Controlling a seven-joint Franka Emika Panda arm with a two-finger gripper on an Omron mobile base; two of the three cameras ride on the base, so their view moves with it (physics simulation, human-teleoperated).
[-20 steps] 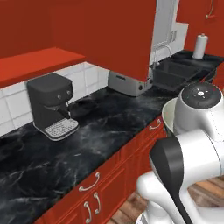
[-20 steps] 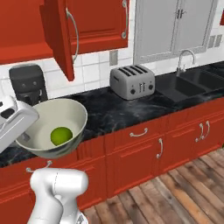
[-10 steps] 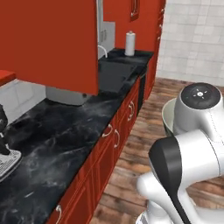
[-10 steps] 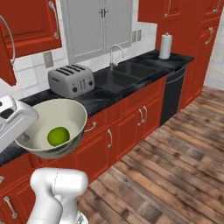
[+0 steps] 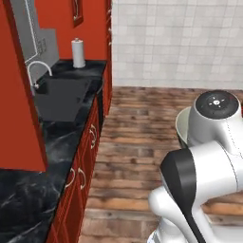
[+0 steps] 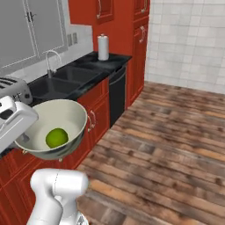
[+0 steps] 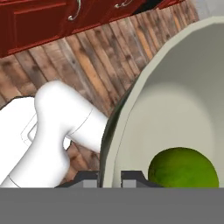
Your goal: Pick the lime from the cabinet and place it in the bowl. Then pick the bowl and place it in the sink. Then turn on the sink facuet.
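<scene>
One lime (image 6: 56, 137) sits inside the bowl (image 6: 70, 116), which your hand (image 7: 109, 176) carries off the worktop (image 6: 90, 85), fingers clamped on its rim. Your sink (image 6: 66, 77) lies beyond, near the faucet (image 6: 52, 61).

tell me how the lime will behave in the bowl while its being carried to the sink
The lime is round and lies loose on the bowl's smooth inner slope, so it will likely roll if the bowl tilts. The deep walls should keep it in. The claw pinches only the rim, so a sudden swing could jolt it.
</scene>
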